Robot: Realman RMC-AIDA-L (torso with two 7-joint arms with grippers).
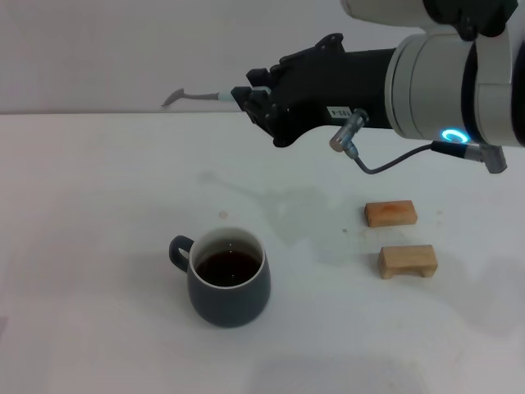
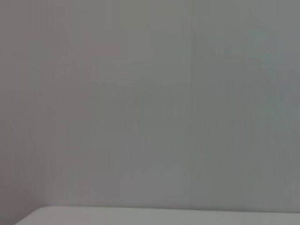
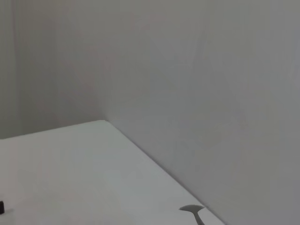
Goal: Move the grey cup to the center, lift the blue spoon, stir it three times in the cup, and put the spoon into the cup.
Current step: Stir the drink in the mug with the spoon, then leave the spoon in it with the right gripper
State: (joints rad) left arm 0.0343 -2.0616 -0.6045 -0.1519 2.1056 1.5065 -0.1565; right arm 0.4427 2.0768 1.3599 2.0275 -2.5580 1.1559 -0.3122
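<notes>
Right gripper (image 1: 246, 100): raised above the table (image 1: 98, 197), clenched on the blue spoon (image 1: 197, 97)
Blue spoon: held level in the air, bowl pointing toward 9 o'clock
Grey cup (image 1: 228, 286): standing upright at 6 o'clock from the gripper, dark liquid inside, handle at 9 o'clock
Wooden blocks (image 1: 398, 236): two, at 3 o'clock of the cup

Not much going on here — mostly a plain pale wall (image 3: 197, 84) meeting the white table (image 3: 70, 173) along a slanted edge. Down at the frame's edge the grey metal bowl of the blue spoon (image 3: 192, 209) pokes in, with a bit of stem. A tiny dark bit (image 3: 1, 206) sits at the opposite edge — can't tell what it is.
</notes>
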